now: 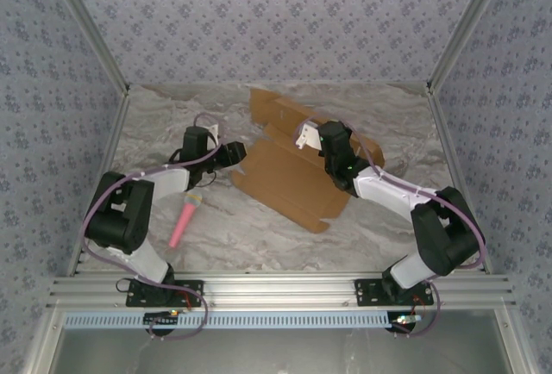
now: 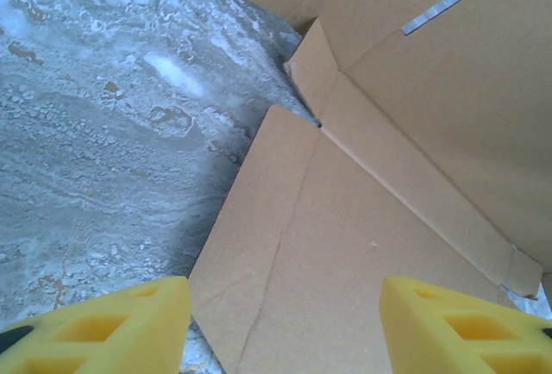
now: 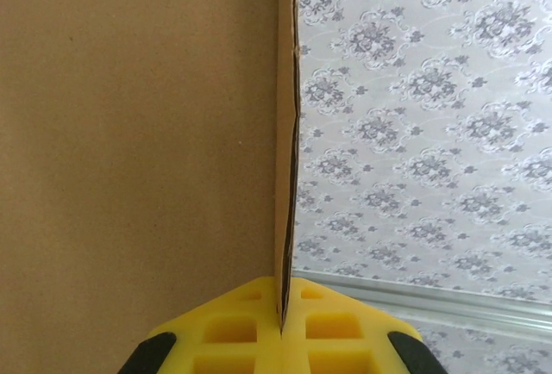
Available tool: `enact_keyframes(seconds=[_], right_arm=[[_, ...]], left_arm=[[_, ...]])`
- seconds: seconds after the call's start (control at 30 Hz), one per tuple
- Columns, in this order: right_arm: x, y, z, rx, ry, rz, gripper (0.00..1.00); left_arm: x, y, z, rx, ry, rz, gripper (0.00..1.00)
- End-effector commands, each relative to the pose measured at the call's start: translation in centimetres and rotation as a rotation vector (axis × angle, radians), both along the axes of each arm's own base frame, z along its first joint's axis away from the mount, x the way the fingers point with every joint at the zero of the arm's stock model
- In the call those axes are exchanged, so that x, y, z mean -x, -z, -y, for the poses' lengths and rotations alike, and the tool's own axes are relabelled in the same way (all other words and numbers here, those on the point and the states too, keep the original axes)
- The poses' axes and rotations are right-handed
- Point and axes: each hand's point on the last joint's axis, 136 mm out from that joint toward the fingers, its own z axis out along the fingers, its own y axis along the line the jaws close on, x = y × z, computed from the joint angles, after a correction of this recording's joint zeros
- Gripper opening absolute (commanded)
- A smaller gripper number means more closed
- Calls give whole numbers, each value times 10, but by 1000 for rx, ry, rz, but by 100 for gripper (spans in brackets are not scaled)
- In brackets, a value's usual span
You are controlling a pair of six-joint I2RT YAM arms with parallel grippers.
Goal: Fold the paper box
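Centre of the top view: flat brown die-cut cardboard sheet (image 1: 285, 180) on the marble table (image 1: 259, 245), mostly unfolded. Right gripper (image 3: 282, 309) pinches one raised panel edge. Left gripper (image 2: 280, 296) spread, empty, over the sheet's left edge. Nearly all folds left, I'd say.

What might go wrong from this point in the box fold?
The right tool pinches only a thin edge of the paper box; it may slip or crease. The left tool is open above a corner flap, so the sheet may slide. The pink stick lies nearby and might get knocked.
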Motion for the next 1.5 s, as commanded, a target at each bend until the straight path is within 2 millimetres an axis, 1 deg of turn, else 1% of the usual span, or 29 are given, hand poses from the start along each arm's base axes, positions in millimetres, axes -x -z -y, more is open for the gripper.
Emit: enact_keyframes(seconds=[0.0, 0.3, 0.33, 0.6, 0.83, 0.93, 1.07, 1.17, 1.27, 1.37, 1.47], right_arm=[[-2, -13, -5, 38, -36, 72, 0], [-6, 2, -7, 76, -74, 96, 0], [-6, 6, -7, 81, -76, 91, 0], [-7, 21, -7, 99, -74, 101, 0], [-8, 20, -6, 109, -76, 115, 0], [-4, 18, -8, 70, -93, 74, 0], [9, 16, -10, -19, -117, -36, 0], [23, 11, -14, -135, -158, -138, 0], [35, 2, -16, -243, -190, -225, 0], [42, -7, -16, -289, -209, -265, 0], [44, -15, -17, -312, -223, -268, 0]], left_arm=[[0, -22, -2, 3, -11, 44, 60], [3, -27, -6, -26, -13, 57, 61], [3, -28, -6, -29, -14, 59, 61], [5, -28, -7, -25, -17, 56, 62], [5, -29, -8, -29, -18, 57, 63], [5, -33, -8, -35, -17, 62, 64], [6, -46, -10, -54, -12, 92, 67], [8, -59, -14, -73, -16, 117, 70], [10, -74, -17, -86, -19, 142, 70], [13, -95, -20, -90, -28, 177, 72], [20, -122, -18, -66, -6, 222, 74]])
